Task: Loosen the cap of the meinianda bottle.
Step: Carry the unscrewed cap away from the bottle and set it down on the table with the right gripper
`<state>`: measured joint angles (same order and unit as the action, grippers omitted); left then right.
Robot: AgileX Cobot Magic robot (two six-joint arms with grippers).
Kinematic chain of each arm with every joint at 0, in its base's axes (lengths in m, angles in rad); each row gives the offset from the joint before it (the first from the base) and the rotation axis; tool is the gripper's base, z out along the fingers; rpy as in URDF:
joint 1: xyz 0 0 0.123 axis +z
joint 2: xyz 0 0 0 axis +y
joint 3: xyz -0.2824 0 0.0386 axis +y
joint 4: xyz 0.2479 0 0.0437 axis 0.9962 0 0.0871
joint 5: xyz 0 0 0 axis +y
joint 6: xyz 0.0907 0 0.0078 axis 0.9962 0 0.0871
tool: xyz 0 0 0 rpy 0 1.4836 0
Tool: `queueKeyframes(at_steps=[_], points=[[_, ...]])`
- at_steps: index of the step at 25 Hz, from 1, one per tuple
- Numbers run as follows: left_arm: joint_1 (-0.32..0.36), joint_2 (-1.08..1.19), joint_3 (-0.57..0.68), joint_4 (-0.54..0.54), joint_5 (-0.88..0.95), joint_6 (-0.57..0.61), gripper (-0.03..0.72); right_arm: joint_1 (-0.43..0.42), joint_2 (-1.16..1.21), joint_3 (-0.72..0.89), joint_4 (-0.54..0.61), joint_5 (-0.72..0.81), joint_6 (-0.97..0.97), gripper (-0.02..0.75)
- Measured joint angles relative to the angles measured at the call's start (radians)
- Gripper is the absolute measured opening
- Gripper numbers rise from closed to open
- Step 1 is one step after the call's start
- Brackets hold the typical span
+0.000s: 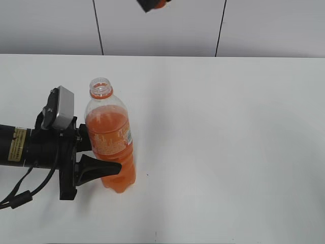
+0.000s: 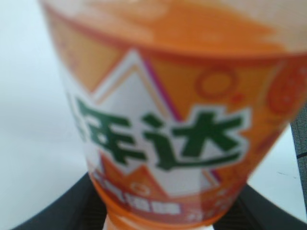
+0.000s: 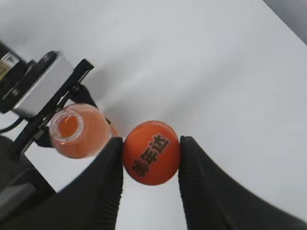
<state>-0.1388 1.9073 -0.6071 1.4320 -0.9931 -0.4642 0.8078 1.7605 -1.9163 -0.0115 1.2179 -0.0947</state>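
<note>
Left hand (image 1: 104, 155) first: it comes in from 9 o'clock, low over the white table (image 1: 228, 152), and its black fingers sit clamped around the lower body of the meinianda bottle (image 1: 110, 147). That bottle stands upright left of center, about two-thirds full of orange drink, mouth open with only the orange neck ring showing. Left wrist view is basically all label, orange and white with green characters, blurry since it's so close. Moving right, the cap (image 3: 151, 152) is off the bottle entirely, pinched between the two ribbed black fingers of the right hand (image 3: 151, 158), printed top facing the camera. In the exterior view that hand (image 1: 152, 5) just peeks in at 12 o'clock, high above the table, well clear of the bottle.
</note>
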Motion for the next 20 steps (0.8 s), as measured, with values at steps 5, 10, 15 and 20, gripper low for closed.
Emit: queueKeyframes(at_steps=[5,10,15,20], points=[[0.0,0.0,0.0,0.0,0.0,0.0,0.377,-0.111,-0.034,0.0,-0.023,0.0,0.137,0.269],[0.0,0.0,0.0,0.0,0.0,0.0,0.37,-0.241,-0.068,0.01,-0.033,0.001,0.174,0.269],[0.0,0.0,0.0,0.0,0.0,0.0,0.368,-0.398,-0.131,0.079,-0.033,-0.001,0.174,0.269],[0.0,0.0,0.0,0.0,0.001,0.0,0.368,-0.534,-0.205,0.238,-0.04,-0.001,0.171,0.269]])
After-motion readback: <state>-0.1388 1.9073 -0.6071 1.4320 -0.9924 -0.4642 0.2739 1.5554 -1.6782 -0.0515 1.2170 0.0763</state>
